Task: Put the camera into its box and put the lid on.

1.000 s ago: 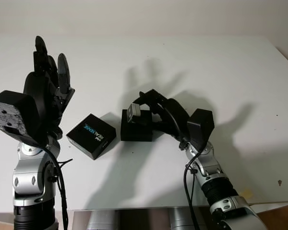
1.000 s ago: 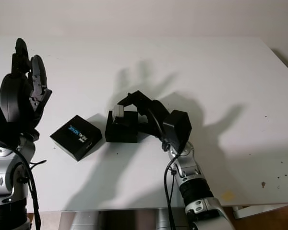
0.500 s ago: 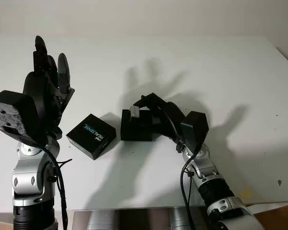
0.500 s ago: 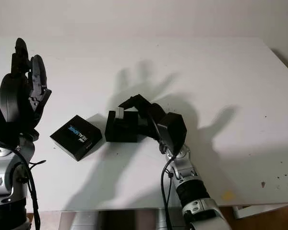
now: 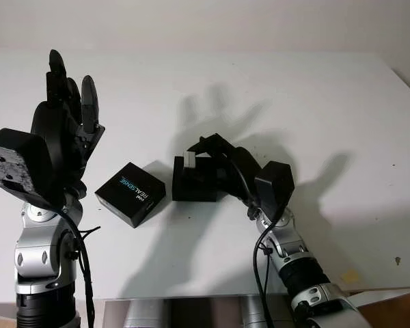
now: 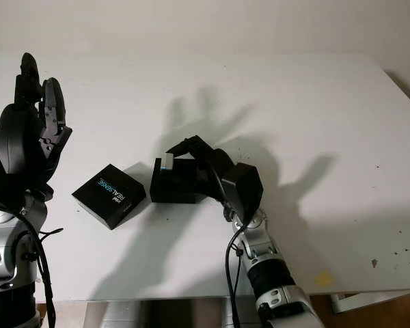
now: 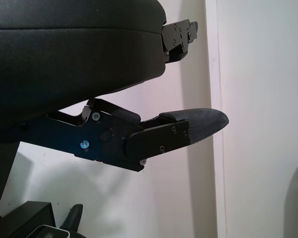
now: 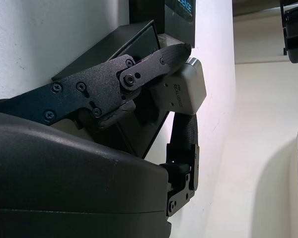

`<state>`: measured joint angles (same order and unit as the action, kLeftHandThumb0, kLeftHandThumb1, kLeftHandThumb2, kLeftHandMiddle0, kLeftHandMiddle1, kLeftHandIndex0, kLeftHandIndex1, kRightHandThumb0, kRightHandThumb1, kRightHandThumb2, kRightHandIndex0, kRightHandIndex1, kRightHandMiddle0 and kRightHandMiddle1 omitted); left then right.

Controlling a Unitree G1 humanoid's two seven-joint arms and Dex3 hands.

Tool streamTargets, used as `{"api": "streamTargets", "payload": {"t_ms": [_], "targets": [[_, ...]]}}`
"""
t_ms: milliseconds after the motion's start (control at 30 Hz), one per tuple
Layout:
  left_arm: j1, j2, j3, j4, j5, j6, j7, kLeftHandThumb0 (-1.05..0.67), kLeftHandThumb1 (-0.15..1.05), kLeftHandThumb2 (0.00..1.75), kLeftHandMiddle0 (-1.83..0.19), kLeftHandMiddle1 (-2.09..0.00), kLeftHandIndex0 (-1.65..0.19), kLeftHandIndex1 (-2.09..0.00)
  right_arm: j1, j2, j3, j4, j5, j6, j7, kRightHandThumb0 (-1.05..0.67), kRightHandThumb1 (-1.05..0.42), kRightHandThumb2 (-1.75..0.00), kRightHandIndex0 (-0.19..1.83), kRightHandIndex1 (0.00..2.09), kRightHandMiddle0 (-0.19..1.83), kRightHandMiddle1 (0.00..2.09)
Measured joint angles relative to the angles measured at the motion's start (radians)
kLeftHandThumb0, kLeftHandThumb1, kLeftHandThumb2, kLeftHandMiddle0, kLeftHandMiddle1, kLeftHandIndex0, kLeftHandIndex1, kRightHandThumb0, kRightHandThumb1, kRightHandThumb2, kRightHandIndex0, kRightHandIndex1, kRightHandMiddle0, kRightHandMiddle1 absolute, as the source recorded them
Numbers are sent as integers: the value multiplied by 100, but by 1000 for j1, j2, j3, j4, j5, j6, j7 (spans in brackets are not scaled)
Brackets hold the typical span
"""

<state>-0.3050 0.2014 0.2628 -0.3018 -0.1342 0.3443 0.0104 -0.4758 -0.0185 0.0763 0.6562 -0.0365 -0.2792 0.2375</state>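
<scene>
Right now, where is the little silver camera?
The small silver camera is in the right hand, at the open black box mid-table, right of the black lid.

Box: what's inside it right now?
The silver camera, gripped by the right hand, sits partly inside the box. The fingers and box walls hide its lower part.

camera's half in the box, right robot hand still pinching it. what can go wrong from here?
1. The right robot hand holds the silver camera by its top end over the black box; if it is tilted it may jam on the rim rather than seat.
2. Pushing down could slide the unbraced box; the left robot hand is raised and open, away from it.
3. The lid lies close beside the box and could get nudged.
</scene>
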Motion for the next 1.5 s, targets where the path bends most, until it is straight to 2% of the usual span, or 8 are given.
{"api": "streamTargets", "payload": {"t_ms": [300, 333, 367, 500, 567, 767, 1133, 1500], "targets": [[0, 11, 1, 0, -5, 3, -11, -68, 105, 62, 19, 0, 19, 0, 43, -10, 10, -63, -10, 13, 8, -50, -97, -6, 9, 5, 24, 148], [0, 13, 1, 0, -6, 5, -12, -68, 105, 62, 19, 0, 19, 0, 49, -17, 17, -73, -19, 12, 8, -52, -98, -6, 6, 4, 15, 140], [0, 14, 2, 0, -6, 7, -12, -67, 105, 61, 19, 0, 19, 0, 56, -27, 24, -86, -34, 12, 10, -56, -97, -6, -1, 3, 4, 120], [0, 17, 4, 0, -6, 14, -12, -67, 105, 61, 19, 0, 19, 0, 90, -84, 61, -157, -95, 12, 30, -66, -96, -5, -18, 1, 0, 46], [0, 20, 4, 0, -7, 15, -13, -67, 105, 61, 19, 0, 19, 0, 100, -108, 68, -198, -114, 12, 36, -68, -97, -6, -19, 0, 0, 35], [0, 27, 5, -1, -8, 16, -21, -66, 105, 61, 19, 0, 19, 0, 125, -139, 63, -306, -121, -1, 19, -65, -95, -5, -19, 0, 3, 28], [0, 33, 5, -1, -6, 15, -33, -65, 105, 61, 19, 0, 19, 0, 153, -194, 33, -395, -169, -127, -80, -62, -94, -5, -19, 0, 3, 20], [0, 34, 4, -1, -5, 18, -28, -65, 105, 61, 19, 0, 19, 0, 160, -219, 29, -576, -361, -21, -180, -64, -95, -6, 9, 13, 30, 29]]}}
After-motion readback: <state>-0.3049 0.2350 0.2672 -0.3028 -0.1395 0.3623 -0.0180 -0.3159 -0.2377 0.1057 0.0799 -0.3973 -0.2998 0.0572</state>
